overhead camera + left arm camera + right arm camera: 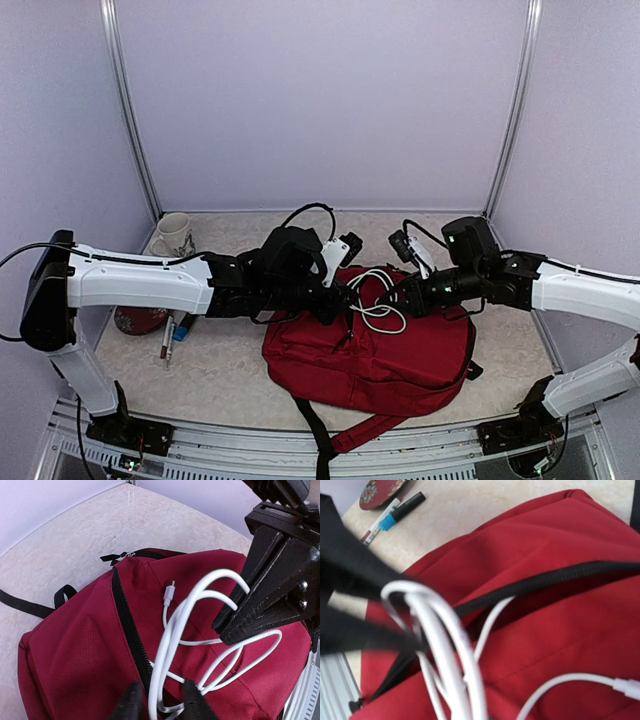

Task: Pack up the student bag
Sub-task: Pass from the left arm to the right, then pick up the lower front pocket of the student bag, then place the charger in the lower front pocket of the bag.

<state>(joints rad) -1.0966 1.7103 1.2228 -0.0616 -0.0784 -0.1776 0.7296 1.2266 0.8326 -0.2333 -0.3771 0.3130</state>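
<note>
Woven dark-red cloth on the student bag (380,360), matt, with a fine grain up close. Black webbing on its straps (318,440); black zipper (131,630), dull and ribbed. Smooth, slightly glossy white plastic or rubber on the cable (175,630), with a small bright metal tip at its plug (169,595). Matt black hard plastic on the right gripper (222,630), set with two shiny metal screw heads (301,594). Glossy white shells on the left arm (130,282) and right arm (590,290). Pale, speckled, stone-like table top (225,375), smooth, faintly shiny. Glazed ceramic look on the mug (175,235). Dull silver metal on the corner posts (130,110).
</note>
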